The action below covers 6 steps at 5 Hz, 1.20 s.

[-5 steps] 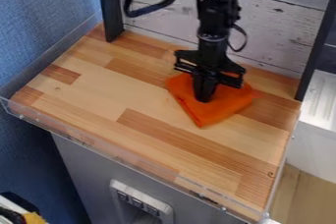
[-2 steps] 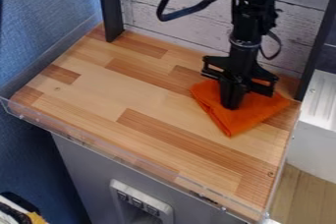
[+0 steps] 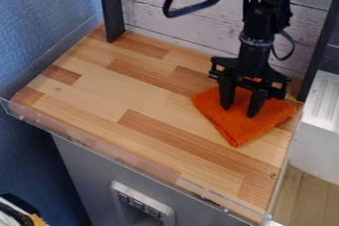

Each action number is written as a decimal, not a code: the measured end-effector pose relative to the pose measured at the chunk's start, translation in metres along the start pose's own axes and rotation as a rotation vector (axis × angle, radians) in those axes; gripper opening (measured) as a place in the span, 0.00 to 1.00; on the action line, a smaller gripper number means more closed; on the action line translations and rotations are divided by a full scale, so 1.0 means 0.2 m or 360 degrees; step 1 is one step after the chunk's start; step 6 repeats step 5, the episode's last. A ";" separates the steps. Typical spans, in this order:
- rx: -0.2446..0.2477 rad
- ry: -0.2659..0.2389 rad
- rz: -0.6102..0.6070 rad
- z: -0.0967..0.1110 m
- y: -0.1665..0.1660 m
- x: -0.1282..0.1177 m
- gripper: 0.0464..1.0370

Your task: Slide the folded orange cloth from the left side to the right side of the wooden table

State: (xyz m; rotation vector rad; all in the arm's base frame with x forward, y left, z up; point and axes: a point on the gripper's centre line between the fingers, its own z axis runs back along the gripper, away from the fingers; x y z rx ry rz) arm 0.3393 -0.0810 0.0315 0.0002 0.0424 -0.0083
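Observation:
The black gripper (image 3: 239,113) hangs over the right part of the wooden surface, its two fingers spread apart. Directly below it lies a folded orange cloth (image 3: 240,128), with one corner pointing to the front edge. Both fingertips are at the cloth's upper face; whether they press on it I cannot tell. Cloth shows between the fingers, and nothing is pinched there.
The wooden tabletop (image 3: 112,91) has a clear plastic lip (image 3: 126,163) along its front. Black posts (image 3: 111,7) stand at the back left and right, before a whitewashed plank wall (image 3: 179,17). A white unit (image 3: 317,121) adjoins on the right.
The gripper has moved to the right, and the orange cloth has shifted right and slightly frontward with it. The fingers, close together before, have since opened.

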 end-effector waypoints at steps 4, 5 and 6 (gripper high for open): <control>-0.0020 -0.0092 -0.0032 0.21 0.17 -0.09 0.96; -0.0012 -0.0086 -0.0018 0.20 0.21 -0.11 0.96; -0.0012 -0.0086 -0.0018 0.20 0.21 -0.11 0.96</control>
